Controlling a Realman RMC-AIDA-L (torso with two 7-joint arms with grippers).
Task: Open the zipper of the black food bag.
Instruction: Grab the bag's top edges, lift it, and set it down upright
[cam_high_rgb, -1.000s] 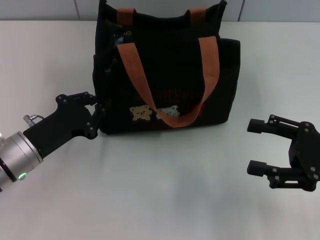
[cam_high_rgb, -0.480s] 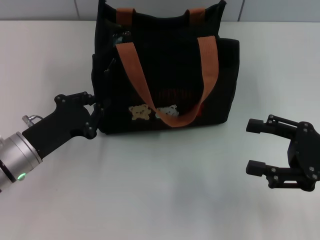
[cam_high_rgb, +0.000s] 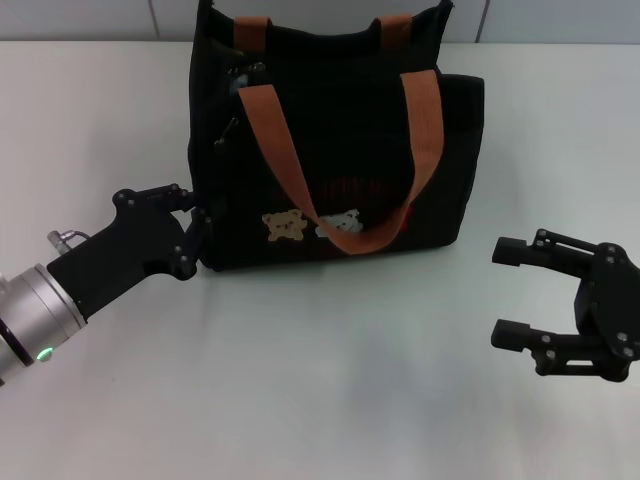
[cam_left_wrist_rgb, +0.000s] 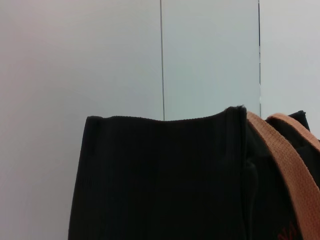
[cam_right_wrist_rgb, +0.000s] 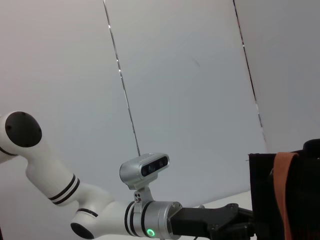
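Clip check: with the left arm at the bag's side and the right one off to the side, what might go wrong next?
The left gripper grips the black food bag at its lower corner, far from the zipper; pushing may slide or tip the bag. The right gripper, jaws open, hovers apart, bracing nothing. The strap handle draped across the front could snag.

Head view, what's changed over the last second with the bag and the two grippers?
Very little. The black food bag shifted slightly toward the robot's right, its bear patches and right edge moving a touch that way, as if nudged by the left gripper at its lower left corner. That gripper stayed put, gripping the bag. The right gripper stayed open above the table, apart from the bag. Nothing was grasped or released.
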